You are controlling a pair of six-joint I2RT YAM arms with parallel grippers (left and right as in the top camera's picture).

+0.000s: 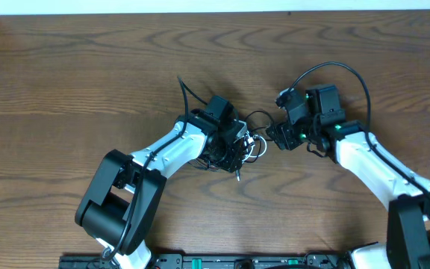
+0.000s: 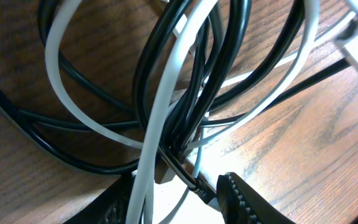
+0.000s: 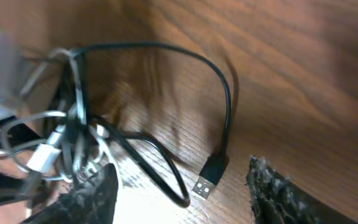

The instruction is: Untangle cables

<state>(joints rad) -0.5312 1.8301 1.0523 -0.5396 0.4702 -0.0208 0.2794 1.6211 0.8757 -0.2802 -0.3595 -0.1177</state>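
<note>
Cables (image 1: 251, 142) are bunched as one knot mid-table (image 1: 88, 67), between the two arms. Handling is judged easy on weight and hard on control: the cords are thin, light and limp, with nothing stiff to push against and jackets that are probably slick. A pinch is best taken close to a plug end, not mid-loop. The best handle is judged to be the USB plug (image 3: 206, 185), lying free on the wood at the knot's edge, with its black cord (image 3: 227, 93) arcing clear of the rest. One white cable (image 2: 166, 99) is threaded through several black loops (image 2: 229, 68), all crossing at one tight bunch. Right gripper (image 3: 182, 190) is spread wide with nothing held, and the plug lies between its fingers. Left gripper (image 2: 173, 202) is set either side of the bunch; a real pinch cannot be confirmed. Hard pulls should be avoided, as the knot would likely be cinched.
</note>
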